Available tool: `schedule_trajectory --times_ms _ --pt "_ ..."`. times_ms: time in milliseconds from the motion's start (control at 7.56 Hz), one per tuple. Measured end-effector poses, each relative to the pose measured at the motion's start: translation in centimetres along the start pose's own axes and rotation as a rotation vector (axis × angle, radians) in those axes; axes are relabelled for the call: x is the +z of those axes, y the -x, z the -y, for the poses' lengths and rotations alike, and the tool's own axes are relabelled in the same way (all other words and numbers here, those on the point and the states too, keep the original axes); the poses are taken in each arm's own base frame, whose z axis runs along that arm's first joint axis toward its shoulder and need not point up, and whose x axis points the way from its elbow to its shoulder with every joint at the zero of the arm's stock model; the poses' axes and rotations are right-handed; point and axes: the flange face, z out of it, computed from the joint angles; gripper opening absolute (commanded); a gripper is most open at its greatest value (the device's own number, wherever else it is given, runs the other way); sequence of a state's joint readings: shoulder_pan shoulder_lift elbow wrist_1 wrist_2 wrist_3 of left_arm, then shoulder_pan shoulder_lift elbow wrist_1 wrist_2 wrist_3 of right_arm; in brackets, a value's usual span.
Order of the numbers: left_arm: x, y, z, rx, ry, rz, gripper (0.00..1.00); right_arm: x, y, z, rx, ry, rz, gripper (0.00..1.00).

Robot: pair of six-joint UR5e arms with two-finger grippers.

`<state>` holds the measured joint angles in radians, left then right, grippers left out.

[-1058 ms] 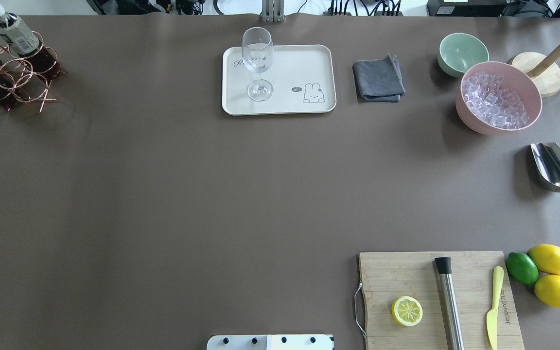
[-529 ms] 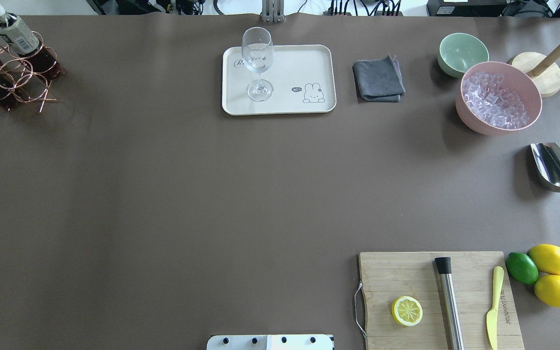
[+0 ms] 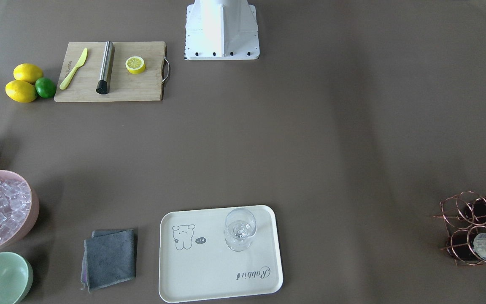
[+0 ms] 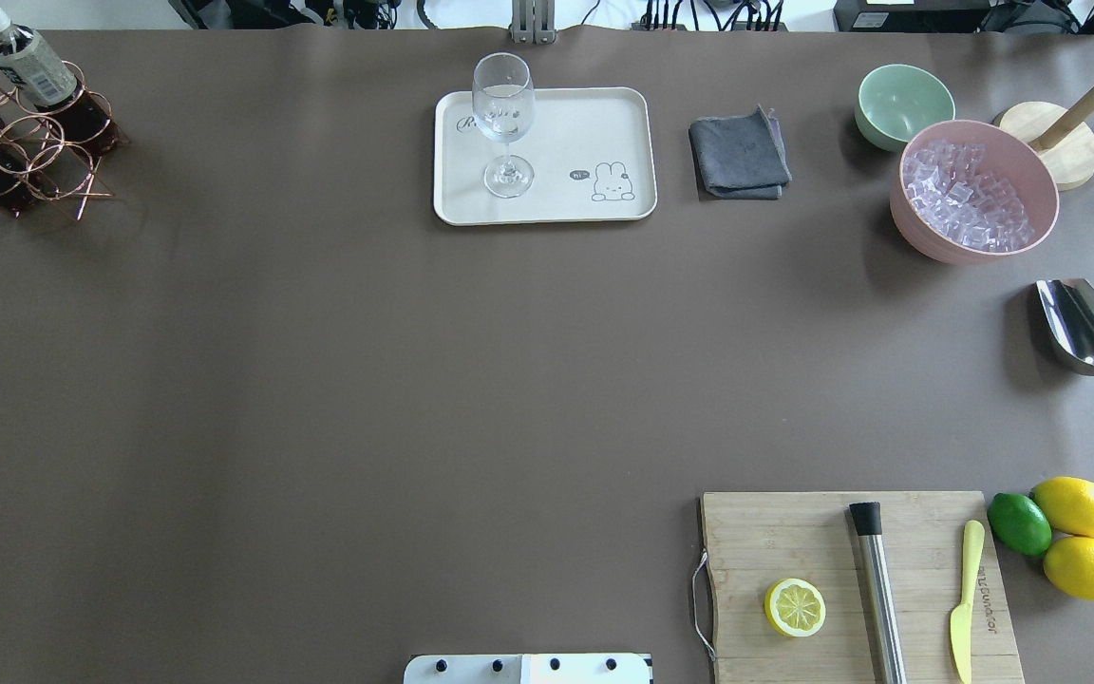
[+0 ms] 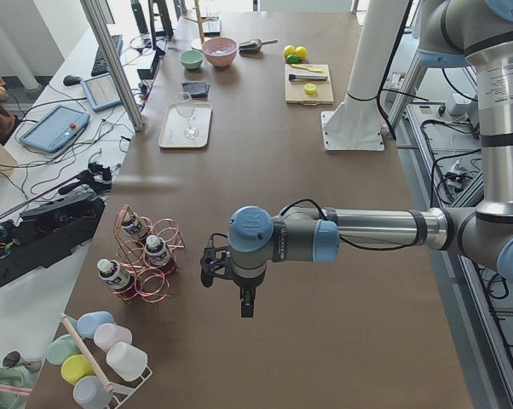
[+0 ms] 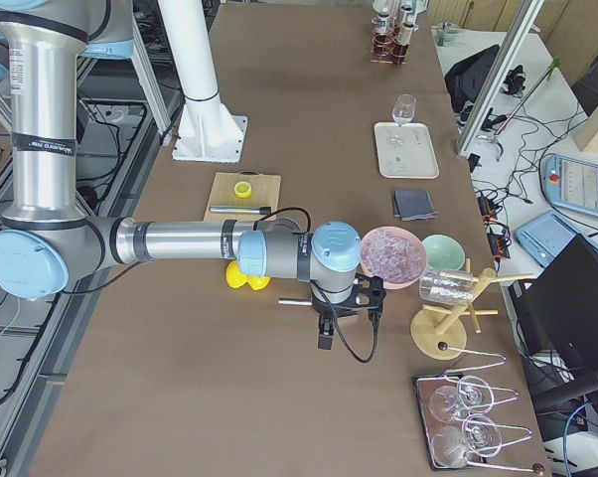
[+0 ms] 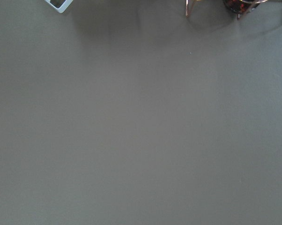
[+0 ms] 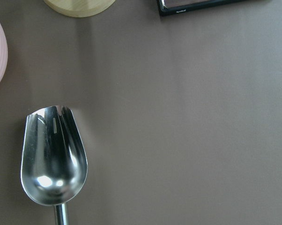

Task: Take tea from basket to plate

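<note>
While the jaws' state cannot be told, the basket (image 4: pixel 61 152) hugs a table (image 4: pixel 319 399) corner, well apart from the plate (image 4: pixel 566 123).

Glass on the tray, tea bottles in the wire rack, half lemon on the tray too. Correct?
No. The half lemon lies on the cutting board, not the tray; the overhead view shows it. The glass does stand on the tray, and the tea bottles are in the wire rack.
</note>
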<state>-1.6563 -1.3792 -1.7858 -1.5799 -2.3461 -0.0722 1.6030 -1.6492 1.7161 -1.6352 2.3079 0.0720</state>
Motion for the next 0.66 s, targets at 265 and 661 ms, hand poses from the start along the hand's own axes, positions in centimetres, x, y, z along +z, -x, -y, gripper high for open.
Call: schedule_trajectory --times_ms 265,661 --pt "-1.0 0.1 0.1 -0.216 -0.018 -0.026 0.98 -0.3 0.3 0.1 -0.008 -0.007 0.002 1.00" --pt "-3.2 -1.2 2.9 -0.620 -0.061 -0.052 0.98 -0.7 0.4 0.1 -0.009 -0.014 0.003 1.00"
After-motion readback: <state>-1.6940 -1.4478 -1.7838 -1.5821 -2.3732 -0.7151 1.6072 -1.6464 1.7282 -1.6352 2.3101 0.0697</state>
